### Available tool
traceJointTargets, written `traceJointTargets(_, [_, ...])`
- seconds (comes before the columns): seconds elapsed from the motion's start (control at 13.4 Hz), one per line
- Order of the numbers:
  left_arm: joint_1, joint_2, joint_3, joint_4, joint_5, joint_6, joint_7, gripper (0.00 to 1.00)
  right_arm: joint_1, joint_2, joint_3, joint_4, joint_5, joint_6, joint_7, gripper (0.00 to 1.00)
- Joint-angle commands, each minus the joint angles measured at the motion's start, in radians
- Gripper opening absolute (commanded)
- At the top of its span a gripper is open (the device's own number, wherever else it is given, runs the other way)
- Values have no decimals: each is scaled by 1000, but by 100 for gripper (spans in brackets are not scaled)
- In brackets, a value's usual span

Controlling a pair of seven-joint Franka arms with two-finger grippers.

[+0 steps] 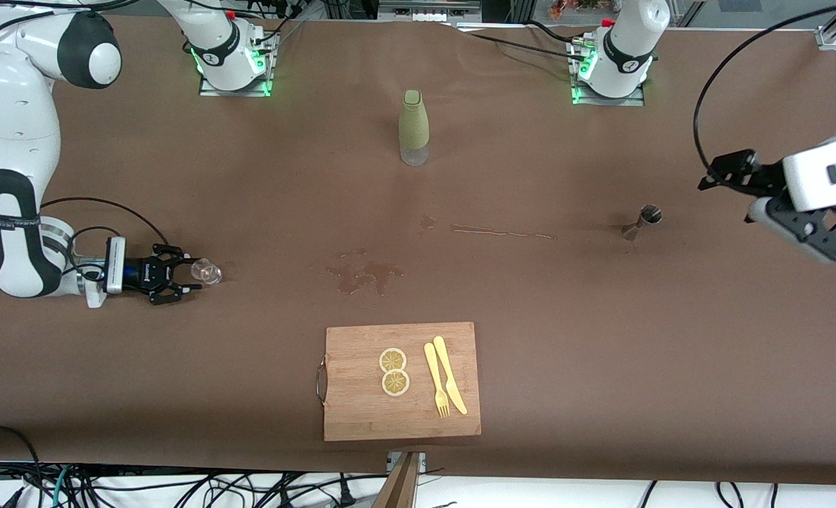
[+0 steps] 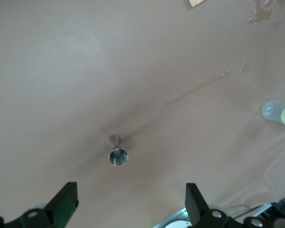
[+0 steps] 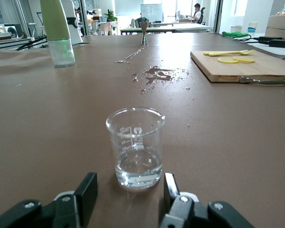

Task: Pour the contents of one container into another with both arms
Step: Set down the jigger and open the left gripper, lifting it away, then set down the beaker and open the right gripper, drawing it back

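A small clear glass beaker (image 1: 207, 271) (image 3: 135, 147) with a little water in it stands upright on the brown table toward the right arm's end. My right gripper (image 1: 190, 275) (image 3: 129, 183) lies low on the table, open, its fingertips (image 3: 88, 187) flanking the beaker's base without touching it. A metal jigger (image 1: 647, 217) (image 2: 118, 155) stands toward the left arm's end. My left gripper (image 1: 809, 233) (image 2: 131, 199) hangs wide open and empty in the air, off to the side of the jigger.
A green-sleeved bottle (image 1: 413, 127) (image 2: 278, 112) (image 3: 57, 33) stands between the two bases. Spilled water (image 1: 365, 275) (image 3: 156, 73) and a wet streak (image 1: 502, 231) mark the table's middle. A wooden cutting board (image 1: 361, 416) near the front camera carries lemon slices (image 1: 394, 371), a yellow knife and a fork.
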Motion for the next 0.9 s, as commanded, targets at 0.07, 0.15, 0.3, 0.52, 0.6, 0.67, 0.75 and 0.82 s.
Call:
traceJointTargets(0.07, [54,-111,-129,-39,108,18,-313,100,-3,-8,2,-20,-19,-16,1,65])
traceJointTargets(0.15, [89,-122,-158,-53,102,14,-397,100,-3,-8,8,-30,-19,-32,9,61])
traceJointTargets(0.3, [155,-129,-219,-53,98,-6,-431,100,0,-10,28,-31,-19,-35,26,60])
traceJointTargets(0.52, [200,-157,-273,-62,96,-68,-528,100,0,-8,40,-31,-15,-32,30,60])
traceJointTargets(0.6, [206,-175,-292,-76,96,-81,-586,100,0,-8,46,-31,-15,-27,30,60])
traceJointTargets(0.67, [221,-189,-309,-97,96,-80,-602,100,0,-8,48,-31,-14,-24,30,60])
traceJointTargets(0.75, [233,-197,-328,-104,96,-82,-599,100,2,-8,49,-31,-12,-22,30,60])
traceJointTargets(0.82, [247,-200,-345,-111,96,-82,-590,100,8,-8,51,-31,-8,-19,30,60])
